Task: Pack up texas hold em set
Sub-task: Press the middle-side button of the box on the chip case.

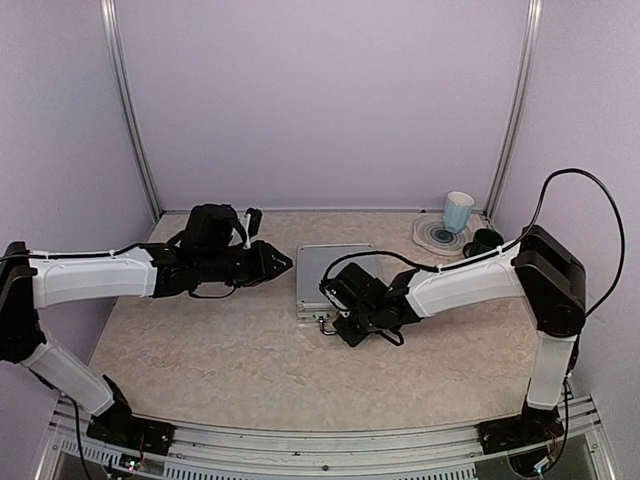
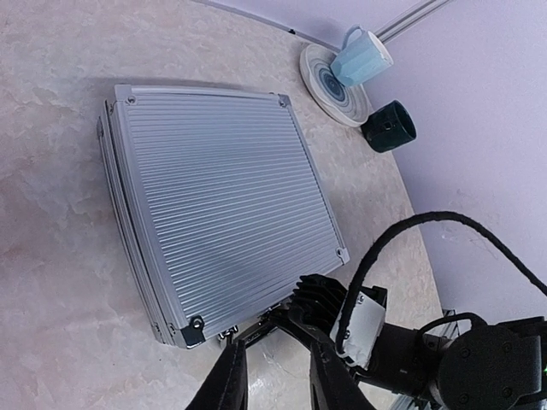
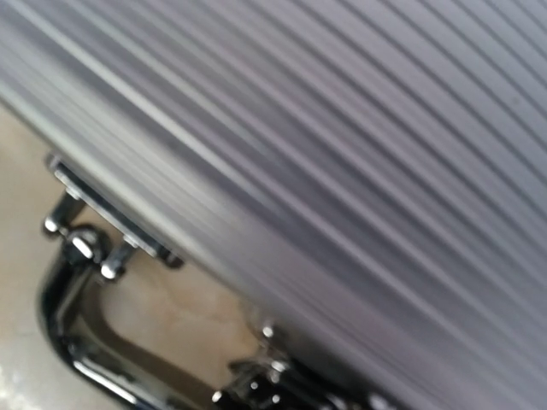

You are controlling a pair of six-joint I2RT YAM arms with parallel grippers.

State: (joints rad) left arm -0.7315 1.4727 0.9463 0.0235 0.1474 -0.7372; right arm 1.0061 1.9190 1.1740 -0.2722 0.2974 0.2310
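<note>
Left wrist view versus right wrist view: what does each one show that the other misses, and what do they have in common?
Only the left wrist view shows the whole closed case, the light-blue mug on the round coaster, the dark mug, the right arm at the case's front edge, and the left gripper, its fingers apart with nothing between them. Only the right wrist view shows a blurred close-up of the chrome handle and its bracket. Both show the case's ribbed silver lid and the marbled table.
</note>
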